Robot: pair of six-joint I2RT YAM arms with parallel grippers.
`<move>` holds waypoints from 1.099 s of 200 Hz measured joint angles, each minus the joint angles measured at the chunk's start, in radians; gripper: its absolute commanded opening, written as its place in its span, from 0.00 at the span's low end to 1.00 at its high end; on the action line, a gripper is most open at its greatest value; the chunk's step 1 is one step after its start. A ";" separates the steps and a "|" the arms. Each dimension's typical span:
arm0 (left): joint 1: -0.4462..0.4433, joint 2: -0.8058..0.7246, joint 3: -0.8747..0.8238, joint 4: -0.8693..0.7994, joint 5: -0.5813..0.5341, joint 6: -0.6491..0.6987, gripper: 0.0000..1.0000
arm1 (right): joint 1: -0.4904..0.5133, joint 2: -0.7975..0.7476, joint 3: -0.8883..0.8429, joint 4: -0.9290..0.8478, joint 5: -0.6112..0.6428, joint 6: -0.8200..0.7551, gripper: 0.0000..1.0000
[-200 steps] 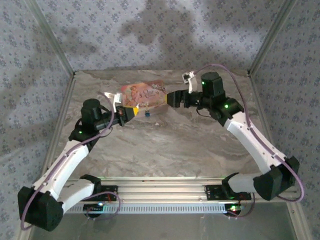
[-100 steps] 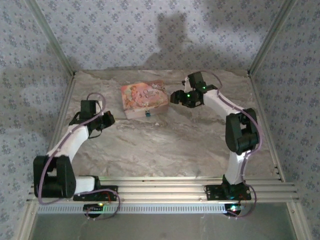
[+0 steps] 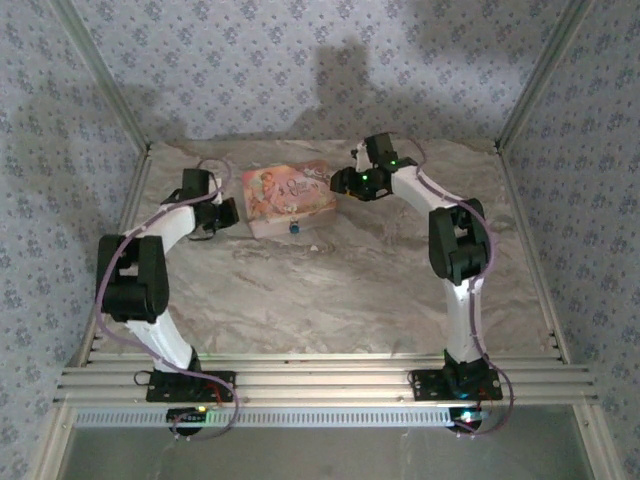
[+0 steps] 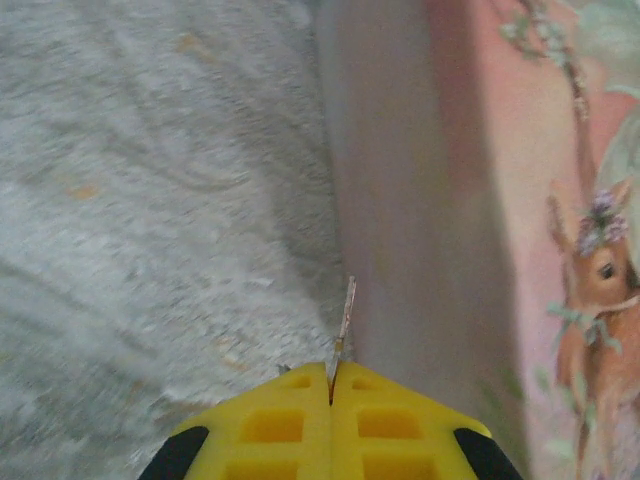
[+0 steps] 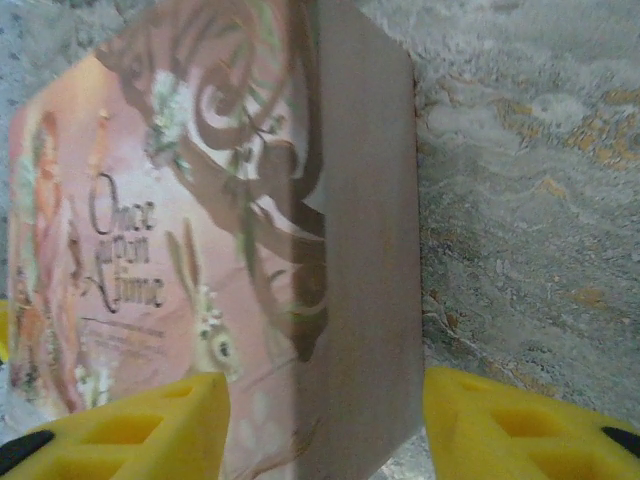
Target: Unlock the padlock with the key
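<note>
**Key pinched, padlock barely legible**

The left claw (image 4: 330,375) is pressed closed on a thin metal sliver, the key (image 4: 346,305). The key is seen edge-on, so its shape is lost, and it points along the blurred side of the pink box (image 4: 430,250). The right claw (image 5: 325,380) stands apart, its yellow fingers straddling one end of the box; contact cannot be judged. From above, the padlock (image 3: 295,228) is a blue speck against the box's near side, toward the far edge of the tabletop (image 3: 330,290), its shackle too small to tell.

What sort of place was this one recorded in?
Probably a lab robot cell: marble-look table, patterned backdrop walls on aluminium posts, two arms bolted to a rail.
</note>
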 measured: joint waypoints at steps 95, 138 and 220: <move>-0.171 0.020 0.021 0.027 -0.035 0.082 0.00 | -0.031 -0.219 -0.347 0.130 0.039 -0.073 0.28; -0.249 0.008 0.006 0.039 -0.045 0.080 0.00 | -0.035 -0.390 -0.536 0.118 0.140 -0.069 0.42; -0.281 0.002 -0.008 0.068 0.055 0.056 0.00 | 0.056 -0.720 -0.740 0.010 0.429 0.039 0.60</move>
